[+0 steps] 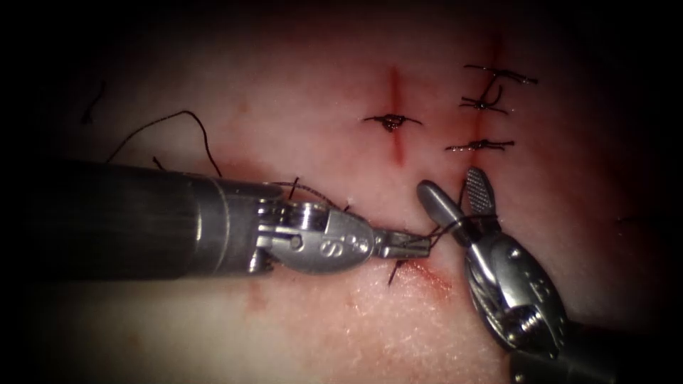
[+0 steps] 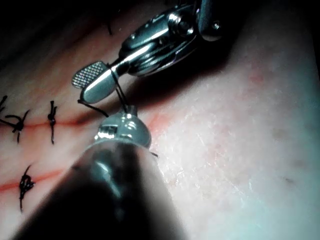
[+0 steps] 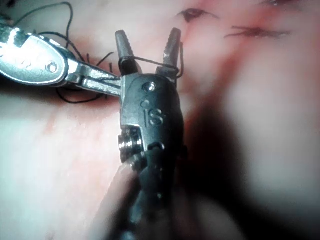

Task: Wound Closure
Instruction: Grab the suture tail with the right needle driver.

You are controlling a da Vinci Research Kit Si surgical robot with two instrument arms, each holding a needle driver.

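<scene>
endoscope view, nearest first: the right gripper [image 1: 459, 193] rises from the lower right corner, its two jaws spread wide apart in a v, with a turn of dark thread [image 1: 455, 224] wrapped around their base; nothing is clamped between them. just to its left the left gripper [image 1: 413, 245] comes in level from the left on its thick shaft, jaws pressed together on the thread close to the tissue [image 1: 299, 327], well below the lower end of the left cut [image 1: 395, 114], where a smear of red fluid [image 1: 430, 277] lies and a short thread end sticks out. behind that gripper a loose strand of thread arcs away over the tissue to the left. no needle can be made out.

further back, the left cut carries one tied stitch [image 1: 391, 121] across it. to its right the second cut [image 1: 487, 85] is crossed by three tied stitches [image 1: 482, 145].

in the right wrist view the right gripper [image 3: 148, 47] stands open with the thread [image 3: 150, 61] looped across both jaws, and the left gripper [image 3: 102, 82] meets it from the side. in the left wrist view the thread [image 2: 120, 95] runs taut from the left gripper [image 2: 125, 120] to the right gripper [image 2: 92, 82].
</scene>
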